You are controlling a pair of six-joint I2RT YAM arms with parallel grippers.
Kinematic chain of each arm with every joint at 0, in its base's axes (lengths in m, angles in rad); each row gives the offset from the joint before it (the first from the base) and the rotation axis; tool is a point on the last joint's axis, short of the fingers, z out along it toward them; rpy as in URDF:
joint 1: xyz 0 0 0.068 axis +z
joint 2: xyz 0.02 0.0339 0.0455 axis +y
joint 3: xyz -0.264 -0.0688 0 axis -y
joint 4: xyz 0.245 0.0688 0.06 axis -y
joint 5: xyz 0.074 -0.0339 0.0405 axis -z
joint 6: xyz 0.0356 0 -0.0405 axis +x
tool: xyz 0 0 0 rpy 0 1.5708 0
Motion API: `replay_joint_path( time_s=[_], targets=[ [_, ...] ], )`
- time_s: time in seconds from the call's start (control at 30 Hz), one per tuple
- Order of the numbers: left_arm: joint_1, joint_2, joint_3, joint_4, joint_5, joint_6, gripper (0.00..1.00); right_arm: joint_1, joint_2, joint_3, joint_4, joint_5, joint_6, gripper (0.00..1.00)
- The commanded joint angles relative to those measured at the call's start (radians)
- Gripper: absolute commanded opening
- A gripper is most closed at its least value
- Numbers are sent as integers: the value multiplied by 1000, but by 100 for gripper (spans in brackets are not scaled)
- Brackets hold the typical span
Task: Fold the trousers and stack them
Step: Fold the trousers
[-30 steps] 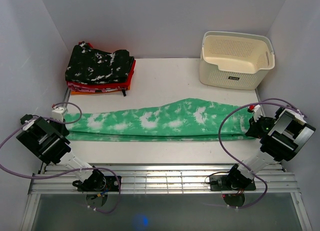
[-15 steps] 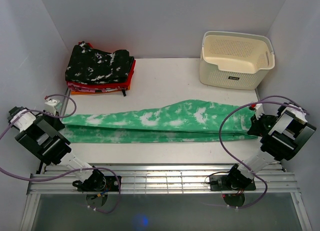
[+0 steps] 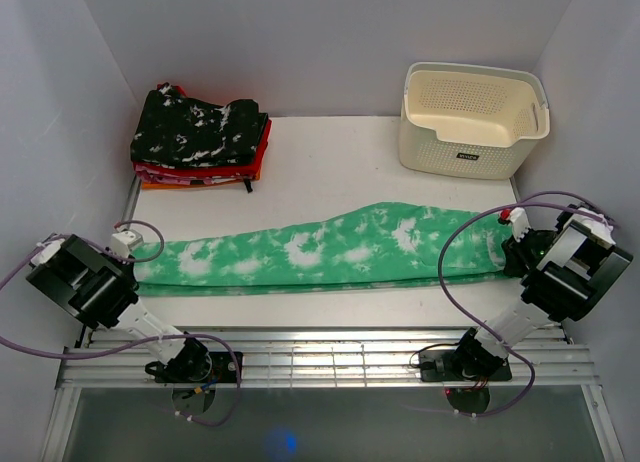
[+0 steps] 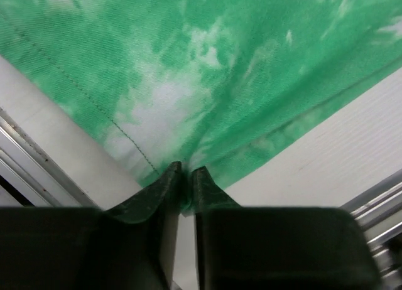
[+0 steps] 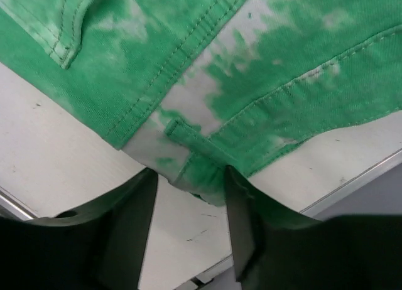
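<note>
The trousers lie stretched in one long narrow band across the near half of the surface, the two legs apparently laid one over the other, a first lengthwise fold that looks done. The right hand stands released with the waistband loose between its fingers, while whether the left hand pinches the leg end cannot be told. Crosswise folds and the move to the folded clothes remain.
</note>
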Motion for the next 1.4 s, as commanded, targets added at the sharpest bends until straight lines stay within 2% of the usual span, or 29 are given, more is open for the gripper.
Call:
replay_joint_path(
  time_s=[0.0, 0.03, 0.07, 0.1, 0.13, 0.17, 0.2, 0.3, 0.37, 0.4, 0.43, 0.5, 0.53, 0.57, 0.6, 0.63, 0.7, 0.77, 0.9, 1.0, 1.17, 1.37],
  targets=[
    [31, -17, 21, 60, -85, 111, 34, -13, -33, 59, 97, 119, -33, 56],
    [43, -37, 26, 19, -32, 151, 43, -13, -33, 76, 79, 110, -33, 59],
    [52, -90, 41, -21, 9, 191, 59, -13, -33, 102, 53, 100, -30, 62],
    [59, -118, 50, -96, 49, 252, 83, -13, -30, 165, -8, 86, -19, 68],
    [62, -146, 61, -133, 77, 274, 85, -13, -30, 202, -49, 45, -15, 76],
    [60, -192, 72, -179, 126, 295, 96, -8, -39, 234, -88, 18, -12, 83],
    [62, -210, 93, -254, 148, 327, 98, -4, -49, 286, -157, -8, -3, 84],
    [50, -288, 91, -350, 223, 332, 98, 71, -139, 293, -213, -97, 46, 83],
    [8, -332, 54, -350, 249, 290, 96, 203, -203, 224, -187, -127, 114, 76],
    [-9, -359, 6, -338, 263, 263, 94, 316, -267, 195, -134, -134, 155, 75],
    [-53, -367, -20, -324, 261, 172, 91, 378, -296, 132, -97, -141, 244, 71],
    [-101, -375, -69, -275, 254, 81, 79, 511, -365, 77, 1, -128, 360, 66],
    [-148, -375, -110, -247, 255, -47, 73, 652, -376, 54, 94, -94, 473, 61],
    [-165, -373, -127, -220, 257, -107, 64, 726, -378, 28, 132, -73, 523, 58],
    [-180, -372, -141, -177, 269, -158, 62, 863, -370, 21, 164, -51, 569, 56],
    [-200, -370, -164, -158, 273, -247, 61, 918, -358, 21, 193, -22, 609, 54],
    [-213, -367, -183, -106, 275, -313, 59, 1066, -317, 27, 254, -2, 706, 51],
    [-227, -369, -210, -59, 251, -416, 58, 1153, -277, 27, 326, 30, 781, 47],
    [-227, -335, -227, 35, 195, -565, 57, 1375, -192, 17, 442, 104, 862, 42],
    [-228, -283, -232, 60, 130, -645, 54, 1438, -103, -2, 465, 158, 892, 37],
    [-228, -215, -259, 161, 7, -714, 53, 1437, -31, -78, 466, 201, 918, 38],
    [-228, -28, -181, 230, -91, -820, 42, 1437, -10, -132, 365, 143, 936, 32]
  ],
)
